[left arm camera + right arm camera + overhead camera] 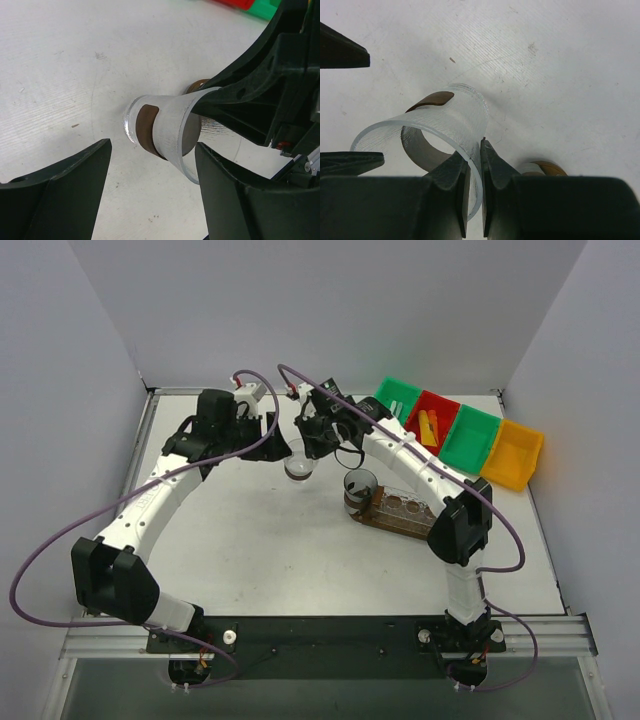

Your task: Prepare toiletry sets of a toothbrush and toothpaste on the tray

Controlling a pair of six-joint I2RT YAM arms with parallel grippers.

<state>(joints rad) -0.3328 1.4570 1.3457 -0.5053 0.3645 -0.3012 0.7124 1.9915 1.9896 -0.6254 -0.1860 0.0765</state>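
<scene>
Right gripper (pixel 475 152) was closed on the wall of a clear cup (pixel 445 130), one finger inside the rim and one outside, pinching the near side. In the top view that cup sat around the middle of the tabletop (pixel 250 540), a bit toward the far edge. Cannot tell whether its base touched the surface. The cup was empty, with a brown patch showing near its base.

Left gripper (pixel 152 147) had its jaws spread wide, one finger at the open mouth of the same cup and one outside its wall, both clear of it. It held nothing. Both arms met over the cup, the left reaching in from the left edge side and the right arcing in from the right.

Tray (pixel 378 520) lay right of the middle, its long axis slanted toward the near right. Round holes showed along its top. A second cup (pixel 358 485) stood upright at the tray's left end, well apart from the held cup. What was inside it was too small to tell.

A row of bins ran along the far right corner: far green bin (pixel 398 397), red bin (pixel 443 410), second green bin (pixel 470 437) and yellow bin (pixel 518 455). Toothpaste tubes (pixel 430 428), yellow and orange, lay in the red bin. Contents of the other bins could not be made out.
</scene>
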